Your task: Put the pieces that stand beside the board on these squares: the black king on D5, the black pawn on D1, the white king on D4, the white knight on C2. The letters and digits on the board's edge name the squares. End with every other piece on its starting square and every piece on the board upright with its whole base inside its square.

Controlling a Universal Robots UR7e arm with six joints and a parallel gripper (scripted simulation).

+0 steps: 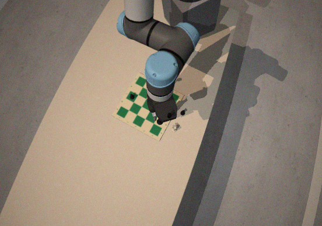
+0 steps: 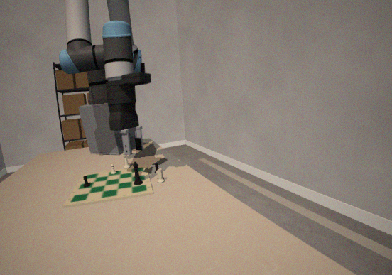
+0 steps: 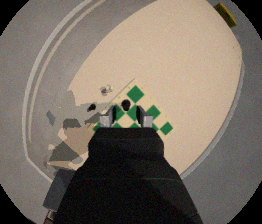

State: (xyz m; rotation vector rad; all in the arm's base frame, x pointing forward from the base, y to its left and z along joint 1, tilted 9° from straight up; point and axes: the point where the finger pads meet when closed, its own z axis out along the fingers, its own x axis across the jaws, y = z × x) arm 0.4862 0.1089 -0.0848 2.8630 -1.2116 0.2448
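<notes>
Seeing the black king [image 2: 137,174] standing upright on the board [image 2: 110,193], on a square in the edge column nearest the loose pieces. Not reading the edge letters at this size, so not confirming D5. In the top view, catching only part of the king [image 1: 160,121] under the wrist.

Reading the claw [image 2: 132,142] as spread wide and gripping nothing, hovering directly above the king with clear air between fingertips and crown.

Judging the step in hand as backing off after the placement:
- pulling straight up, no sideways drift until well over the crown, since a tall piece tips easily
- keeping the fingers wide through the climb
- checking the base sits fully inside its square before moving on

Spotting the black pawn [image 2: 156,167] and a small white piece [image 2: 160,175] on the table [image 2: 177,229] just beside the board's edge, close together. Not telling king from knight on the white one.

For the next pick: dropping vertically, jaws aligned so neither finger clips the neighbour.

Leaving the other black piece [image 2: 85,180] on the far column alone.
</notes>
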